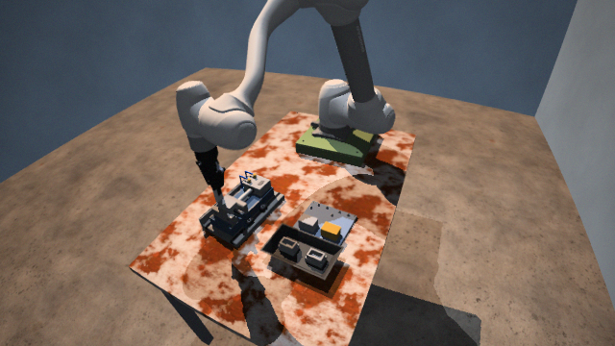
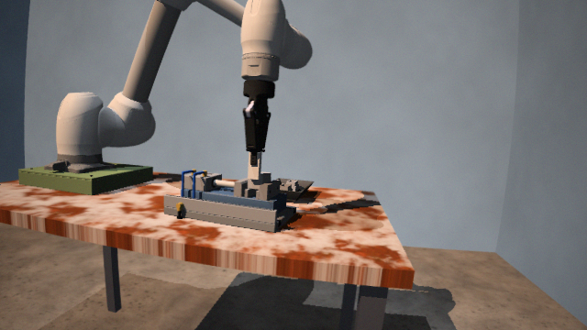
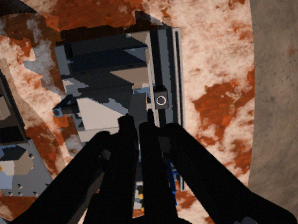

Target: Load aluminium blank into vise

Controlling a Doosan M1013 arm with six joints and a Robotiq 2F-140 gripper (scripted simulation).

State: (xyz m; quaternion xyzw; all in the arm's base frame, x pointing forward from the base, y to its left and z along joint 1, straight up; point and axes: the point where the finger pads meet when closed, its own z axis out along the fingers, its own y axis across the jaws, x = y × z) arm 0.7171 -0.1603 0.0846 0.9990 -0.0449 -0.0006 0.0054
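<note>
My gripper point(image 1: 221, 210) point(image 2: 255, 180) point(image 3: 140, 104) is shut and holds nothing visible. It points down, its tips low over the jaws of the vise point(image 2: 220, 215). The moving jaw point(image 1: 234, 204) point(image 2: 241, 188) point(image 3: 100, 113) stands apart from the fixed jaw point(image 2: 265, 191). A dark grey shape shows in the opening in the wrist view; shadow and fingers hide whether it is a blank and how it sits. A grey aluminium blank point(image 1: 308, 224) and a brass blank point(image 1: 331, 230) lie on the infeed plate point(image 1: 348, 222) point(image 3: 40, 175). Two finished parts point(image 1: 288, 245) point(image 1: 316, 258) sit apart in the outfeed tray, pockets up.
The outfeed tray point(image 1: 312, 240) has raised walls and stands beside the infeed plate, whose pins point(image 1: 329, 208) line its far side. The vise's hose block point(image 1: 257, 184) point(image 2: 202, 181) and blue hoses point(image 2: 183, 184) stand at the robot-base end. A piston rod point(image 2: 225, 182) crosses the wider gap.
</note>
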